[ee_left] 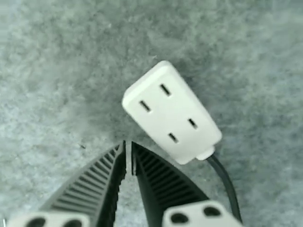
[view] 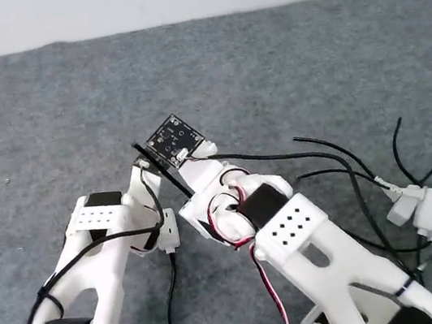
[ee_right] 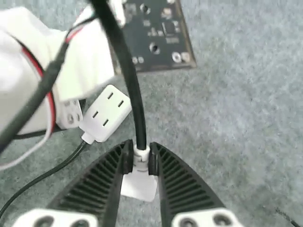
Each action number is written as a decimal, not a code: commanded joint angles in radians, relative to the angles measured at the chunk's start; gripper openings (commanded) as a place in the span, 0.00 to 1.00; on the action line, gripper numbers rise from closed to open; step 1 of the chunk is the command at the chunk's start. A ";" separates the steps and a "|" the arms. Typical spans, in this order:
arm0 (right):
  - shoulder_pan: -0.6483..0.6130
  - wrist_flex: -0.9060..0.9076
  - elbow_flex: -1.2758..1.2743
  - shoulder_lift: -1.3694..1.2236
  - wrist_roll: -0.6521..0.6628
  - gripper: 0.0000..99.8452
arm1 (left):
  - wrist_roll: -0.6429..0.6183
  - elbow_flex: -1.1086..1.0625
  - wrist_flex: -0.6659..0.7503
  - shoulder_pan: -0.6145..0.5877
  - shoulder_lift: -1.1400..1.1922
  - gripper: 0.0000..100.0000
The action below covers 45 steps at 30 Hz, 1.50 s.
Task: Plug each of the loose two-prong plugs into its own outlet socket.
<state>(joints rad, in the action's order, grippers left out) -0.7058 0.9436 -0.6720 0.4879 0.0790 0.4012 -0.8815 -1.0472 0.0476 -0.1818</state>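
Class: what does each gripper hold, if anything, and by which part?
The right gripper grips a white plug at its neck, where the black cord enters. The left gripper is shut and holds nothing, close to the white outlet block.

The high camera is looking steeply down on the grey felt table from well off, the arms entering from six o'clock. The wrist cameras are staring closely down past the left gripper and right gripper, both sharing the white socket block.
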 commanded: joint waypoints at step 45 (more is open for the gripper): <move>-0.071 -0.371 0.173 -0.306 -0.338 0.01 | -0.528 -0.157 0.308 -0.407 -0.436 0.01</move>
<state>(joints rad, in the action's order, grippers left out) -0.7549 0.5846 -0.5907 0.1872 -0.2585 -0.1189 -1.0886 -0.7633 -0.3514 -0.6038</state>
